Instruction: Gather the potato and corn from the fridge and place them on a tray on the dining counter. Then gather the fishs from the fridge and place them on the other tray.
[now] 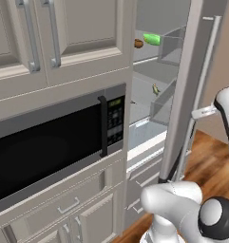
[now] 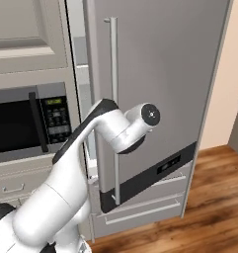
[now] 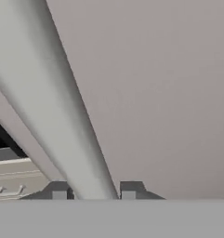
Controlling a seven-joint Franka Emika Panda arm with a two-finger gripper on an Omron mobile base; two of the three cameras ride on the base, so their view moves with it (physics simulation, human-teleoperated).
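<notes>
The fridge door point(image 1: 194, 71) stands partly open. On an upper shelf inside lie the green corn point(image 1: 151, 39) and, just to its left, the brown potato point(image 1: 138, 43). A small olive fish point(image 1: 155, 89) lies on a lower shelf. My gripper point(image 3: 94, 192) is shut on the door's long silver handle point(image 3: 53, 107), and the bar runs between its dark fingertips point(image 3: 128, 190). From the right base view my wrist covers the handle point(image 2: 113, 74) at mid-height. Both trays and the dining counter are out of view.
A black-fronted microwave point(image 1: 54, 147) sits left of the fridge, with pale cabinets point(image 1: 63, 33) above it and drawers point(image 1: 68, 206) below. The fridge's lower drawer point(image 2: 150, 197) is closed. Wooden floor point(image 2: 214, 197) lies to the right.
</notes>
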